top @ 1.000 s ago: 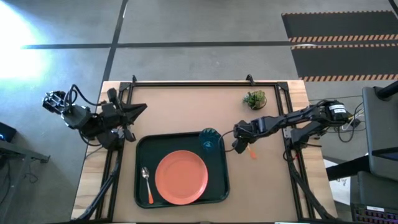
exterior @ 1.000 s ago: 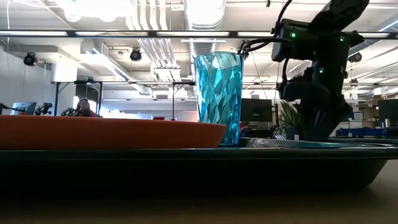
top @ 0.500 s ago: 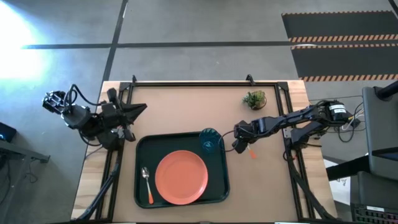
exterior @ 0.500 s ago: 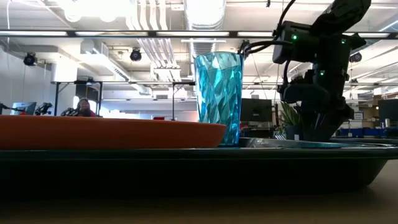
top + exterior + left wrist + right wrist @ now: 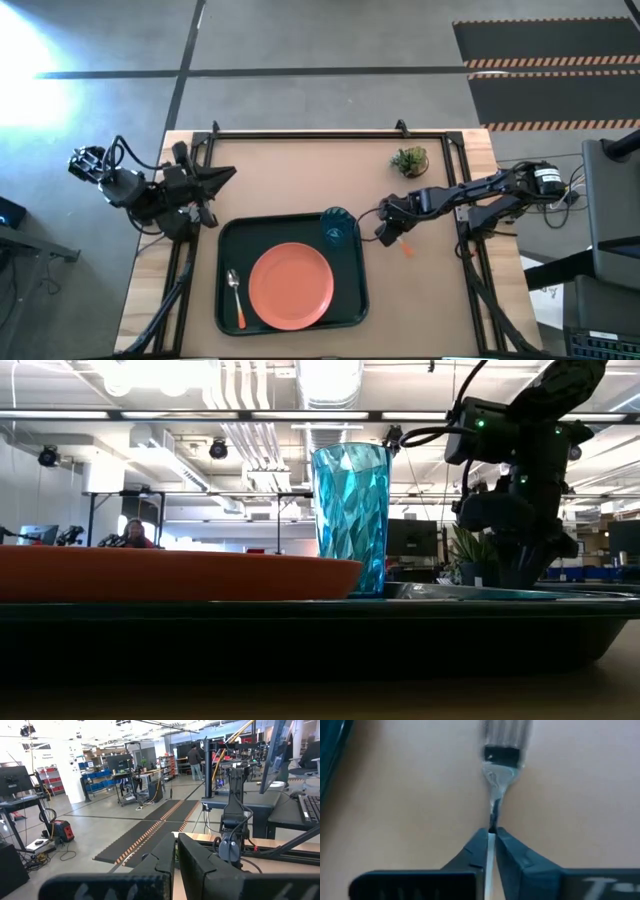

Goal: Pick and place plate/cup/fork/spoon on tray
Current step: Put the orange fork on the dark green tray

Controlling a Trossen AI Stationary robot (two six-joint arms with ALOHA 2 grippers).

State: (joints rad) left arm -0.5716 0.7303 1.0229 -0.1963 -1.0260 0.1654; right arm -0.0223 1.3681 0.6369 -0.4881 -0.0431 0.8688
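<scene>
Tines of the fork (image 5: 501, 740) blur out at the edge of the right wrist view, and from above only a sliver of its orange handle (image 5: 404, 247) shows past the right tool (image 5: 387, 232), so the utensil is hard to read in full. Seen from the wrist camera, its long axis runs straight away from the tool, tines leading and the thin metal neck pinched between the two dark fingers (image 5: 512, 857), which stand drawn together on it. From overhead the fork lies on the bare counter (image 5: 300, 170) just beside the right rim of the dark green tray (image 5: 223, 240), outside it. The teal cup (image 5: 335, 225) stands upright in the tray's far right corner, the orange-red plate (image 5: 292, 284) fills the middle, and the spoon (image 5: 236, 296) lies lengthwise along the left side, bowl away from the front edge. At counter height the tray rim hides the fork altogether, and the arm's lower end sinks behind the rim. The left tool (image 5: 222, 177) waits at the counter's left edge, clear of the tray, its fingers (image 5: 165, 865) pressed together on nothing. A small potted plant (image 5: 409, 159) sits near the far right corner.
</scene>
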